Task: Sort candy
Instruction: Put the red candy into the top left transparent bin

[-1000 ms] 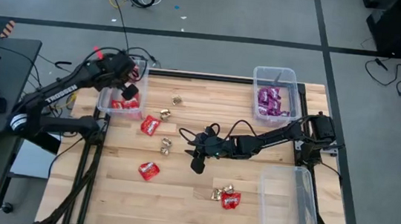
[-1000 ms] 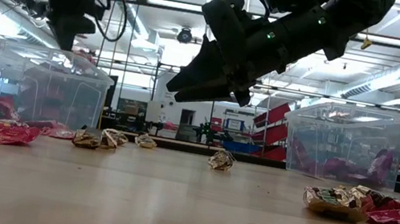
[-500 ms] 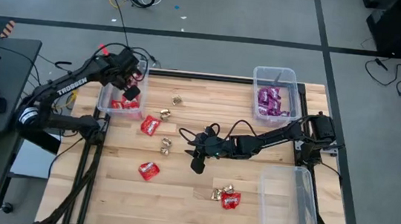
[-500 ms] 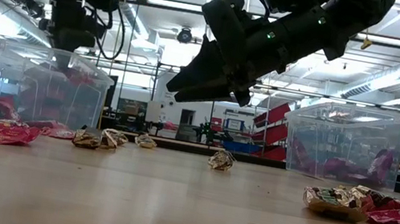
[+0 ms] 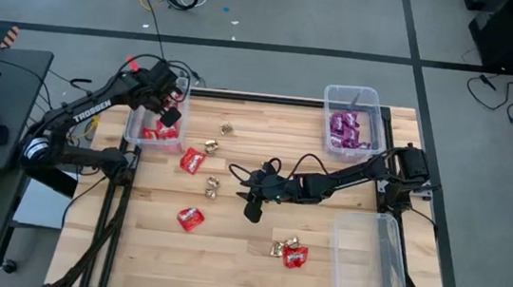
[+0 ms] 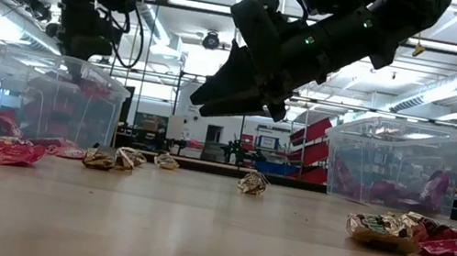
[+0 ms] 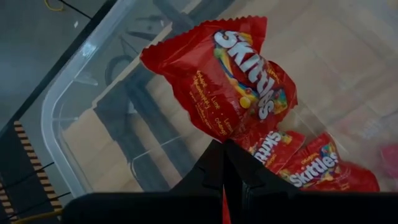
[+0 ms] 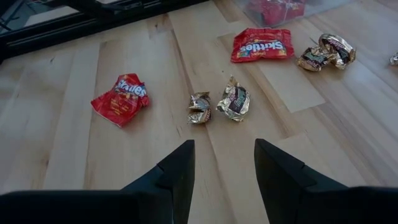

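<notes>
High view: the left pincer [image 5: 166,115] is hanging over the clear bin [image 5: 135,133]; the right pincer [image 5: 252,200] is hovering mid-counter, empty.

Left wrist view: the shut fingers are pinching a red packet [image 7: 233,78] by its crinkly edge; it looks light, limp and slippery.

Right wrist view: the parted fingers are facing gold pieces [image 8: 227,101].

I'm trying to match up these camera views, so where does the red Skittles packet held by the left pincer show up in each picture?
High view: the red Skittles packet is barely visible under the left pincer, over the clear bin at the table's far left.
Low view: upper left, seen dimly through the bin wall.
Left wrist view: centre, dangling from the shut fingertips.
Right wrist view: not identifiable.
Shared landmark: that bin, with red packets inside.
</notes>
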`<state>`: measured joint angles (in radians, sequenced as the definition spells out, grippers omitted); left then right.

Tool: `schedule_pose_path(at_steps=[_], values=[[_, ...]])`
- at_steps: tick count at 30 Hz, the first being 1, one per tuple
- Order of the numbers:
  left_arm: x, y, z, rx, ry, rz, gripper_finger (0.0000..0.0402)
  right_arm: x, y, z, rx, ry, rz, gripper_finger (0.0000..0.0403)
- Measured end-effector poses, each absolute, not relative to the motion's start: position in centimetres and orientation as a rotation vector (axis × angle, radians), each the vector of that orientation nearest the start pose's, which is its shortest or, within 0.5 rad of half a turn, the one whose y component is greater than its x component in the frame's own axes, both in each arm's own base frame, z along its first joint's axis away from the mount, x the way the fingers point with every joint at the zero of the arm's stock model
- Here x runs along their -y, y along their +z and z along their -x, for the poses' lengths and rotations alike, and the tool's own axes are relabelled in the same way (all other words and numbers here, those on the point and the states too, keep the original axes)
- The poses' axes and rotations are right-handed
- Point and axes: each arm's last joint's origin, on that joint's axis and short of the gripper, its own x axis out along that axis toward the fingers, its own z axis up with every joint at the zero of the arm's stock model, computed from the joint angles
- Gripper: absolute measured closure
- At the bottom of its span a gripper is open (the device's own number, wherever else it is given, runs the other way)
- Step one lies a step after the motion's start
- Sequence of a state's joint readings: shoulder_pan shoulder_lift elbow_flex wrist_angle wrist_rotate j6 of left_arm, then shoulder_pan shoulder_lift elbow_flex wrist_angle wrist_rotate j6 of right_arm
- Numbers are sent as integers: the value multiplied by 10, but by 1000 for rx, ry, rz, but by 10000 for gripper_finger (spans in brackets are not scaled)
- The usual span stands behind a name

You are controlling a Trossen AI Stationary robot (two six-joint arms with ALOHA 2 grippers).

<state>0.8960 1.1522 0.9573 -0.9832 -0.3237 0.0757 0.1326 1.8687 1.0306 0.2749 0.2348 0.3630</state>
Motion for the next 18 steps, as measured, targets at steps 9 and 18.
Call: schedule_pose_path(at_steps=[9,18], values=[[-165,269,-120,-1208,1028,285,388,-45,163,-385,-528,-198,-250,252],[-165,269,-120,-1204,1029,283,380,-45,163,-385,-528,-198,-250,252]])
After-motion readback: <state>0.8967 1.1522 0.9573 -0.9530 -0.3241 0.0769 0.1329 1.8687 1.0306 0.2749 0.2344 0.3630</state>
